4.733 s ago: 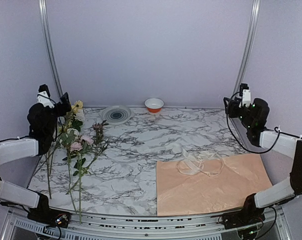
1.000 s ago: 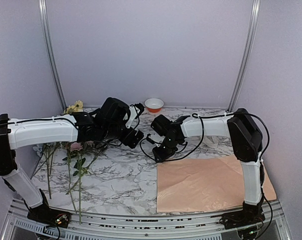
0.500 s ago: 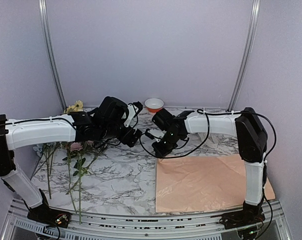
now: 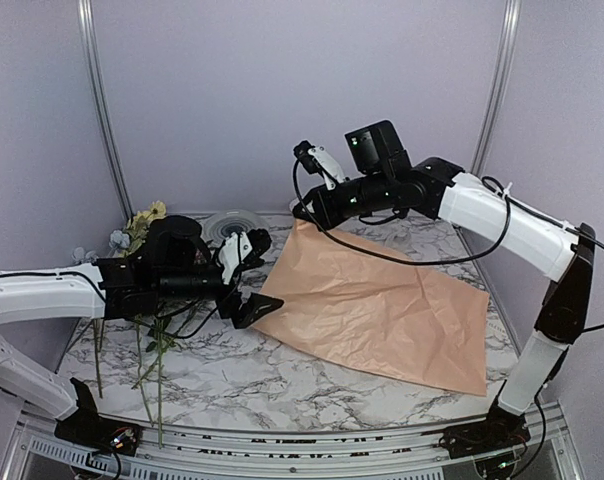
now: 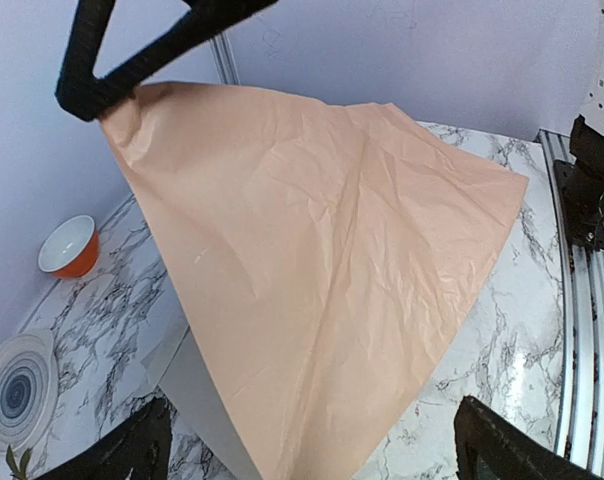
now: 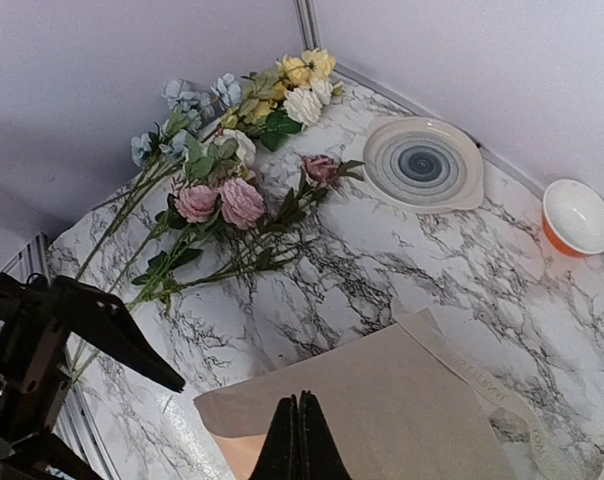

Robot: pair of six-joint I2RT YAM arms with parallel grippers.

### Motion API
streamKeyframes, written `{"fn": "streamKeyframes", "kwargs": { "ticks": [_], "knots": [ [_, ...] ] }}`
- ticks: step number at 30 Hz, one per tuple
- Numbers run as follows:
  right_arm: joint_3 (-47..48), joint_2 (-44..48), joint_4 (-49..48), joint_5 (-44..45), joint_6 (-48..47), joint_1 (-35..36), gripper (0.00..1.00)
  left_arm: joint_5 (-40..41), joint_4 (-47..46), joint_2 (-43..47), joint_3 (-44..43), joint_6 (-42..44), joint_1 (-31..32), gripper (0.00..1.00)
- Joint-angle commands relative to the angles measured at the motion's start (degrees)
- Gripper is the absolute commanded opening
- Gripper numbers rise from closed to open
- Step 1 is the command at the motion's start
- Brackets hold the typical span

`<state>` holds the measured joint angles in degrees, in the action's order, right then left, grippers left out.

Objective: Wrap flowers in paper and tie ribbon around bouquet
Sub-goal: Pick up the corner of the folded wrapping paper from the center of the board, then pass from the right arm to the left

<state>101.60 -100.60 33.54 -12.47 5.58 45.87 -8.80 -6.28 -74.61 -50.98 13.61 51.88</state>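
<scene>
The right fingers (image 4: 310,212) pinch one corner of the paper (image 4: 382,300) and hold it high, with the opposite edge resting on the desk (image 4: 282,385). The left fingers (image 4: 260,305) gape wide beside its lower edge. The flowers (image 4: 147,214) lie at the desk's left.

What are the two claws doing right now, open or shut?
Left claw: open, holding nothing.
Right claw: shut on a corner of the paper, that corner held up in the air.

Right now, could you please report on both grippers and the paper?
Right gripper shut on a corner of the paper, held raised. Left gripper open at its left edge. Flowers lie leftward, partly under the left arm.
</scene>
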Motion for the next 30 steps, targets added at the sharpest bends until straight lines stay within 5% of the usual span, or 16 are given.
{"fn": "streamKeyframes", "kwargs": {
  "ticks": [1,8,13,15,18,20,25,27,30],
  "knots": [
    [-3.5,2.6,-3.6,-6.8,0.1,1.4,0.00,-4.7,-3.7,-4.1,-2.8,2.2,-0.7,0.99],
    [-8.4,8.0,-5.1,-12.2,-0.9,1.8,0.00,-4.8,-1.2,-7.8,-6.2,4.5,-2.0,0.99],
    [-10.8,11.1,-7.8,-15.0,-0.2,1.8,0.00,-18.6,-1.2,-10.5,-5.4,1.5,-1.8,0.88],
    [-11.2,11.6,-8.1,-14.6,-0.2,1.8,0.00,-24.9,0.2,-12.2,-6.2,-0.1,-1.7,0.63],
    [-12.2,12.5,-8.1,-13.7,-0.7,1.7,0.00,-26.2,1.1,-12.7,-7.6,-2.4,-1.7,0.00],
    [-13.6,14.4,-8.3,-11.7,-0.7,1.0,0.00,-20.2,1.3,-11.1,-8.4,-3.3,-1.9,0.00],
    [-19.8,22.8,-11.3,-8.0,3.0,-6.9,0.51,1.4,5.0,-5.0,-14.8,-3.7,-2.7,0.00],
    [-22.3,25.8,-11.9,-5.4,3.6,-10.2,0.80,11.7,8.5,-4.0,-19.6,-2.9,-3.1,0.00],
    [-23.3,28.0,-9.7,-0.9,3.1,-13.0,0.93,30.0,12.8,-4.0,-26.6,-0.1,-3.3,0.00]
  ]
}}
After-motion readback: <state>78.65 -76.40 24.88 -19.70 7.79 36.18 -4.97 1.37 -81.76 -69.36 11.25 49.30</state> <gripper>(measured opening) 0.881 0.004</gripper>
